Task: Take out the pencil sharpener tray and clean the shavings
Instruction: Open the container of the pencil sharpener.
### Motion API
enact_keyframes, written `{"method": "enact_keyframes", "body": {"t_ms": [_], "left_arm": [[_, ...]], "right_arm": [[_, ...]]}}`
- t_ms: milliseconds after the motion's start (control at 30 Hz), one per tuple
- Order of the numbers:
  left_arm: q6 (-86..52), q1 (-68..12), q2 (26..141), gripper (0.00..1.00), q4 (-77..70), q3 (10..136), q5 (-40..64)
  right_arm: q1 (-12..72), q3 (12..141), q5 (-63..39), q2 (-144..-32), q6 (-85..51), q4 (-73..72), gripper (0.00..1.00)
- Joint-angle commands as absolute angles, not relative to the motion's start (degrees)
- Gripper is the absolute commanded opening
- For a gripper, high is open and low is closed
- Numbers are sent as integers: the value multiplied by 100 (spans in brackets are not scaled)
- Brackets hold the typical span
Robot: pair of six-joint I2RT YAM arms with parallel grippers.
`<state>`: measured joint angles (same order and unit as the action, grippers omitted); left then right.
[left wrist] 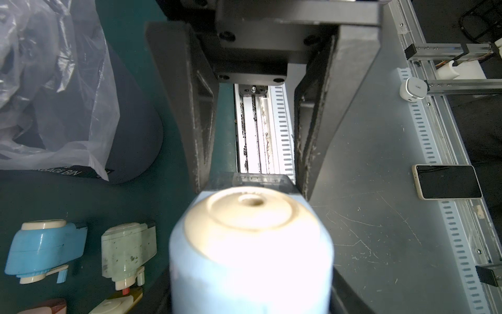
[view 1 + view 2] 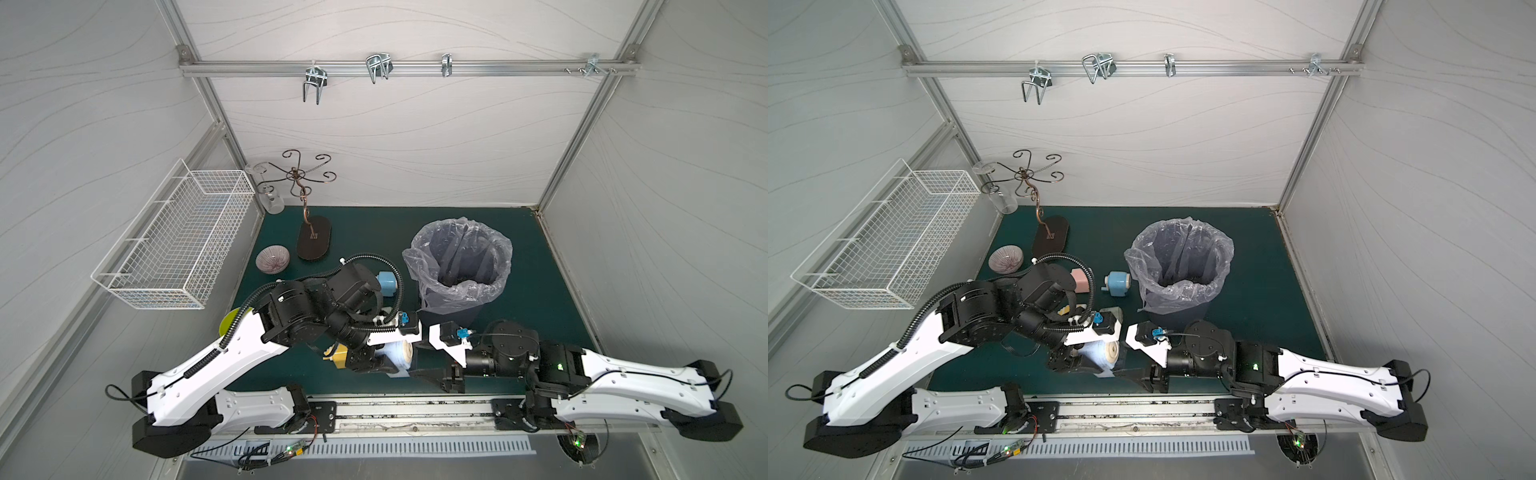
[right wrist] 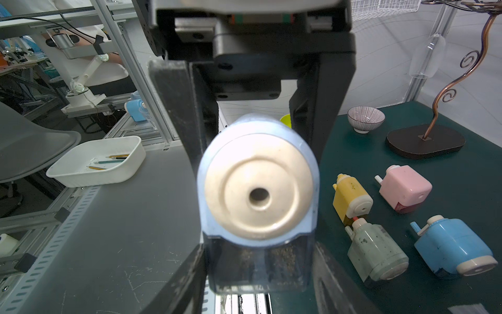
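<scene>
Right wrist camera has the close-up: the clear plastic shavings tray (image 3: pixel 258 269) sits seated in the foot of the pale blue pencil sharpener with the round cream face (image 3: pixel 258 190), and through its wall you can see the shavings (image 3: pixel 284 254), a scatter of brown flecks. The left gripper (image 3: pixel 258 141) is clamped on the blue body, one black jaw on each flank, with the cream face turned toward the right arm. Over on the left wrist camera the right gripper (image 1: pixel 252 187) comes in head-on, its black fingers (image 1: pixel 199 127) bracketing the tray's end, close against either side. Whether they actually pinch it, I cannot tell. In both top views the two arms meet at 6 o'clock on the dark green mat (image 2: pixel 540 291). From the held sharpener, a dark bin lined with a clear plastic bag (image 2: pixel 451 309) stands at 1 o'clock. A blue sharpener (image 2: pixel 1117 282) lies at 12, a pink sharpener (image 2: pixel 1081 280) at 11 and a yellow sharpener (image 3: pixel 350 198) at 9, with a pale green sharpener (image 3: pixel 377 252) just beside it. Farther out at 10 o'clock sits a striped bowl (image 2: pixel 1005 259), and past it the copper wire stand on a dark oval base (image 2: pixel 1050 235). A white wire basket (image 2: pixel 174 249) hangs on the wall at 9 o'clock.
</scene>
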<state>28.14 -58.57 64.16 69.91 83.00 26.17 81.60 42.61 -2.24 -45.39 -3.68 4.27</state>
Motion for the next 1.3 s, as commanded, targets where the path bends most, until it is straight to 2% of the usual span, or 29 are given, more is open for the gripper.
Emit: {"method": "enact_keyframes", "body": {"t_ms": [0, 367, 900, 1067, 1233, 1267], "left_arm": [[2765, -5873, 6302, 0, 6768, 8332, 2698], [2682, -5871, 6274, 0, 6649, 8299, 2695], [2628, -5877, 6235, 0, 6639, 8209, 2672], [2624, -5880, 6227, 0, 6669, 8192, 2669], [2629, -5878, 6237, 0, 6684, 8191, 2663], [2633, -5880, 6240, 0, 6687, 8191, 2654]], "right_arm": [[8136, 4202, -216, -4559, -488, 291, 59], [8139, 4224, -257, -4660, -600, 330, 63], [8137, 4162, -167, -4553, -656, 281, 55], [8100, 4241, -93, -4567, -789, 443, 42], [8093, 4236, -176, -4570, -826, 431, 24], [8093, 4244, -190, -4566, -832, 433, 16]]}}
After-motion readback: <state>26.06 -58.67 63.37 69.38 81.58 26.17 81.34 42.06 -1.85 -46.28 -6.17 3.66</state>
